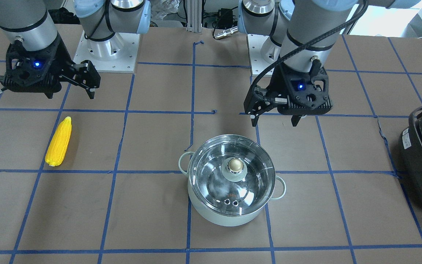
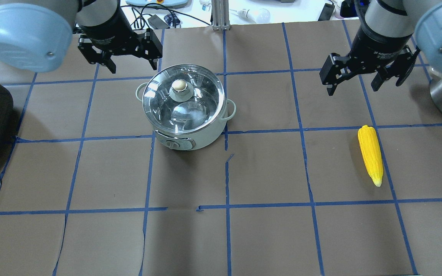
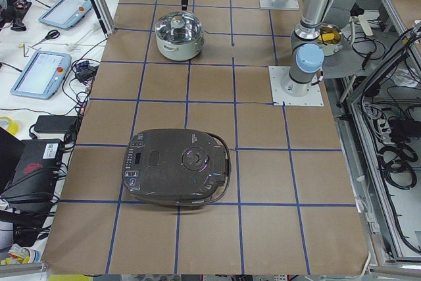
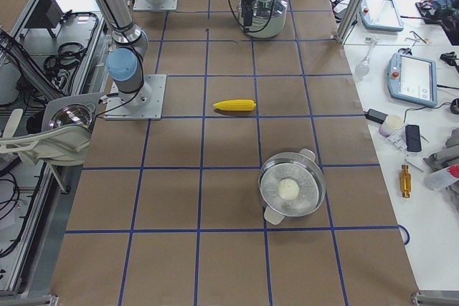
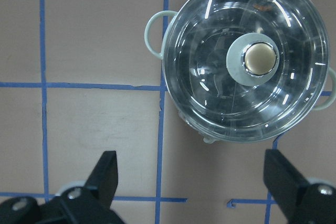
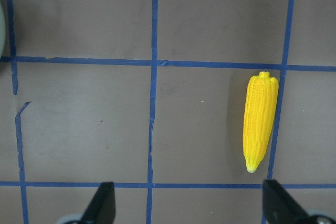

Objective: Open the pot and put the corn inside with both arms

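1. The pot (image 1: pixel 229 214) stands on the table (image 1: pixel 152 212), on the robot's left half, near the middle
2. The lid (image 1: pixel 211 172) sits on the pot, with the knob (image 1: pixel 236 165) at its middle
3. The corn (image 1: pixel 59 142) lies flat on the right half, well apart from the pot, lengthwise front to back, tip toward the robot
4. The left gripper (image 1: pixel 274 121) hangs above the table near the pot, clear of the lid
5. The right gripper (image 2: pixel 353 91) hangs above the table near the corn, apart from it
6. The appliance (image 3: pixel 177 166) sits toward the table's left end, well apart from the pot
7. A pan (image 4: pixel 262 180) stands further right than the corn and farther from the robot
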